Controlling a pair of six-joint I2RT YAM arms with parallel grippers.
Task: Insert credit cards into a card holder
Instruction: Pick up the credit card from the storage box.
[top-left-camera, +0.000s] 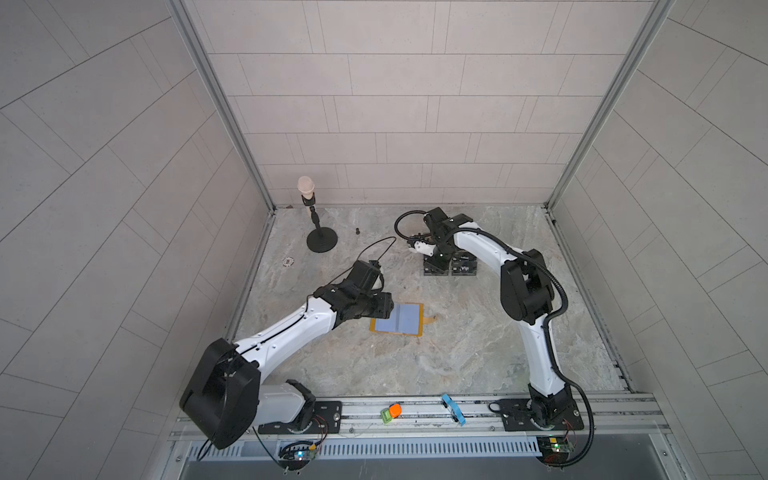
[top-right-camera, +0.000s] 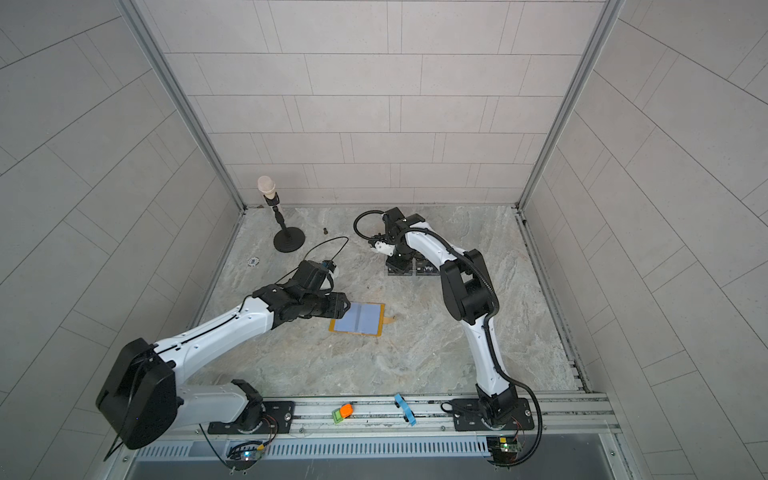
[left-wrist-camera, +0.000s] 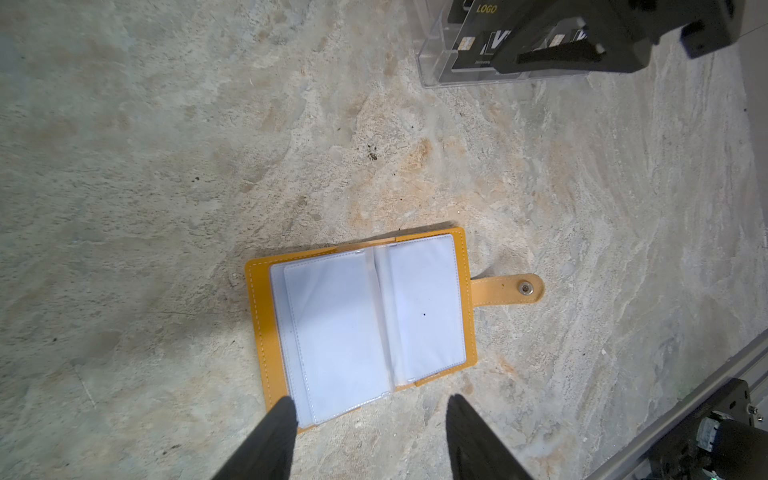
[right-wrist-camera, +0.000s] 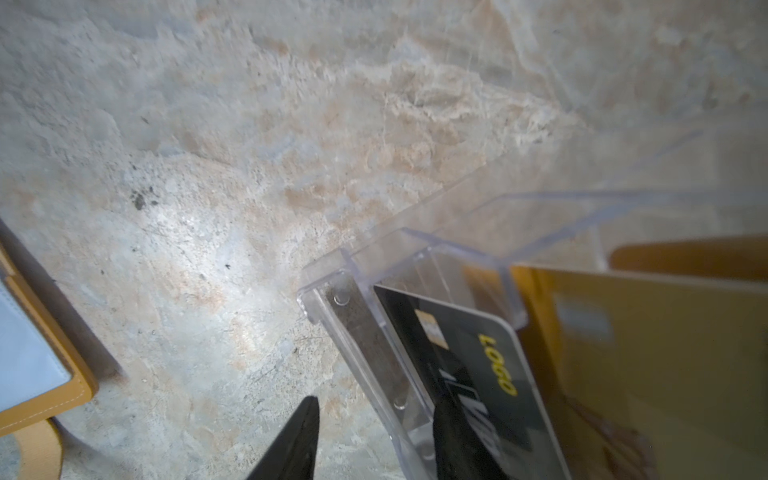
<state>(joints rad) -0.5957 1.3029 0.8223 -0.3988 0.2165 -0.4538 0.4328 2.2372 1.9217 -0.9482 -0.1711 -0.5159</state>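
The card holder (top-left-camera: 399, 318) (top-right-camera: 361, 318) lies open and flat on the stone table, a mustard-yellow wallet with pale blue sleeves up (left-wrist-camera: 365, 320) and its snap tab pointing right. My left gripper (left-wrist-camera: 370, 409) (top-left-camera: 384, 307) hovers open at its left edge; one fingertip (left-wrist-camera: 286, 409) overlaps a corner. The credit cards (top-left-camera: 465, 269) (left-wrist-camera: 490, 39), black with "Vip" lettering, stand in a clear acrylic stand (right-wrist-camera: 361, 332). My right gripper (right-wrist-camera: 376, 411) (top-left-camera: 436, 259) is open above that stand. One finger is outside its side wall and one is inside against a black card (right-wrist-camera: 478, 365).
Gold cards (right-wrist-camera: 644, 353) fill the stand's slots behind the black card. A microphone on a round black base (top-left-camera: 320, 232) stands at the back left, with a small screw (top-left-camera: 356, 230) beside it. An orange-green block (top-left-camera: 391, 411) and a blue clip (top-left-camera: 453, 409) sit on the front rail.
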